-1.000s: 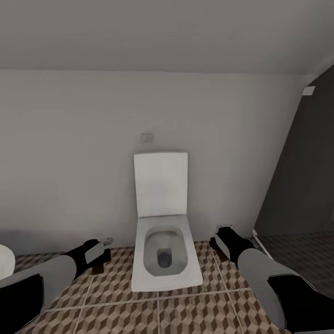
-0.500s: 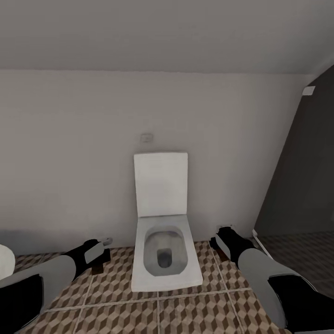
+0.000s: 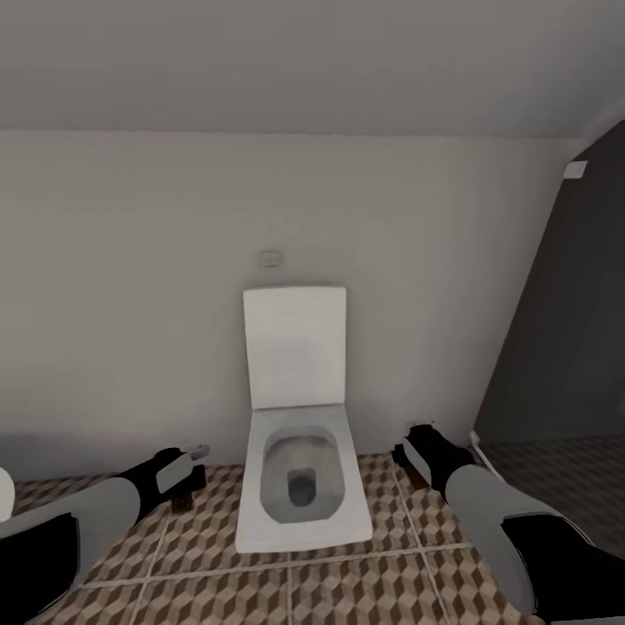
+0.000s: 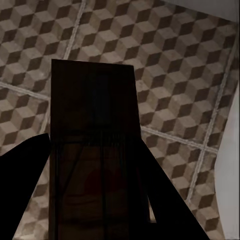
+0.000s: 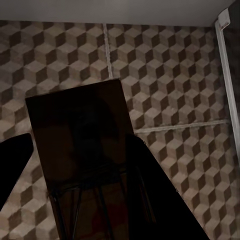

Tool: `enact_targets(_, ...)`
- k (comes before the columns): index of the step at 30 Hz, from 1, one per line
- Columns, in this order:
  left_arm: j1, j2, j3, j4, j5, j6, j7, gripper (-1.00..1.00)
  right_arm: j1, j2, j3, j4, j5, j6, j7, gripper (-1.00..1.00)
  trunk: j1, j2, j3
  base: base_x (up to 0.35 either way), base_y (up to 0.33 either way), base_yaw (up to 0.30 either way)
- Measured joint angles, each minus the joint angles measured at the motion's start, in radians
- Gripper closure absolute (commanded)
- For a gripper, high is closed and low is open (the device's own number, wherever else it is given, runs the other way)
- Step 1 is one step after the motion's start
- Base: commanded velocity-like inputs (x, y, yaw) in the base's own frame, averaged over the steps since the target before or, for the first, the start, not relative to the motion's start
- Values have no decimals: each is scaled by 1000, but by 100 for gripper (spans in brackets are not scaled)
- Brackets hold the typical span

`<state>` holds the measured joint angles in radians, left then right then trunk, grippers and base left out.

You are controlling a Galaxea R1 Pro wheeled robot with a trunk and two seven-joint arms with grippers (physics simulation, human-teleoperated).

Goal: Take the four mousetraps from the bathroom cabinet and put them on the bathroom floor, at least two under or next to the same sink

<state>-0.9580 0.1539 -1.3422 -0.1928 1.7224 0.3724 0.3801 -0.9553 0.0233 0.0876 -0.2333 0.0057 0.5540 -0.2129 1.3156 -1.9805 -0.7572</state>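
A dark brown mousetrap [image 4: 92, 150] with wire parts sits between the dark fingers [image 4: 22, 180] of my left gripper [image 3: 184, 479], which is shut on it above the cube-patterned bathroom floor [image 3: 391, 590]. In the right wrist view a second mousetrap [image 5: 82, 150] is clamped in my right gripper [image 3: 415, 444], also over the tiles [image 5: 165, 65]. In the head view both grippers hang low, one on each side of a toilet. The cabinet and the sink are out of view.
A square white toilet [image 3: 299, 469] with its lid up stands against the pale wall straight ahead. A dark grey wall [image 3: 573, 330] closes the right side, with a white strip [image 3: 482, 451] at its foot. A white rounded edge [image 3: 4, 495] shows at far left.
The whole head picture has shifted, with the toilet now slightly further left and lower, so the camera has moved. Both arms keep their pose and their hold.
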Motion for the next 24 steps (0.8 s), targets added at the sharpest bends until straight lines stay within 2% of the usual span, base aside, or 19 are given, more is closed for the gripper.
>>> enact_targets(8,0,4,6,3,1,1,-14,100,0,0,0,-1,0,0,0,100,0,0,0,32,-32,0)
enact_targets(14,0,4,35,4,0,1,-14,100,0,0,0,0,0,0,0,100,0,0,0,1,-1,0)
enact_targets(24,0,5,42,8,0,1,-14,100,0,0,0,-1,0,0,0,100,0,0,0,0,0,0)
